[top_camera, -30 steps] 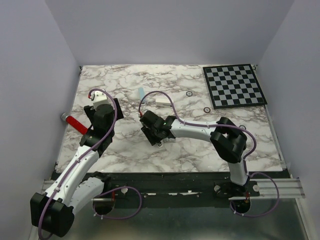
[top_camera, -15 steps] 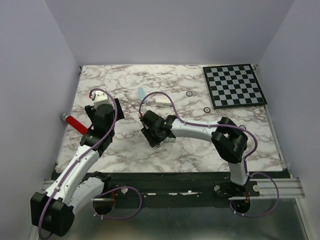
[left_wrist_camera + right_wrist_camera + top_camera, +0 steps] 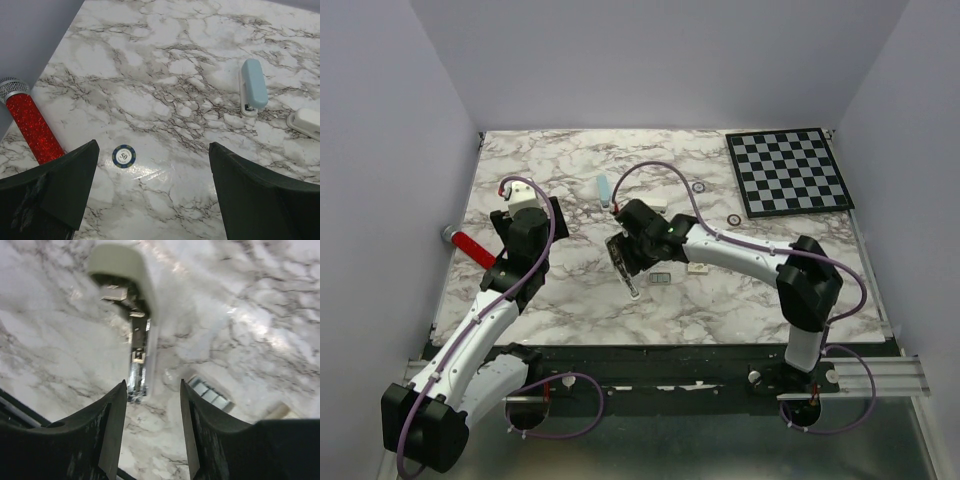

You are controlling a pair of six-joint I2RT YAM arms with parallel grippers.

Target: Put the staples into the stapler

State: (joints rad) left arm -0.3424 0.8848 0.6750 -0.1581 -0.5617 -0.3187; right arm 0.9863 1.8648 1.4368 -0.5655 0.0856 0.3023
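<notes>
Saw marble table (image 3: 720, 310), pale walls (image 3: 670, 60); found staples (image 3: 660, 278) flat, long axis left-right across it; noted left gripper (image 3: 152, 147), right gripper (image 3: 152, 387) both spread apart

Right wrist view blurred: stapler (image 3: 142, 335) smeared, grip unclear. Microphone (image 3: 30, 125) end behind left tool (image 3: 154, 147); white block (image 3: 306, 122) cut by edge.

We see the stapler (image 3: 139, 322) at the scene's middle: pale grey, swung open, its metal channel bare. The staples (image 3: 660, 278) — 1 flat grey strip — lie just right of it.
</notes>
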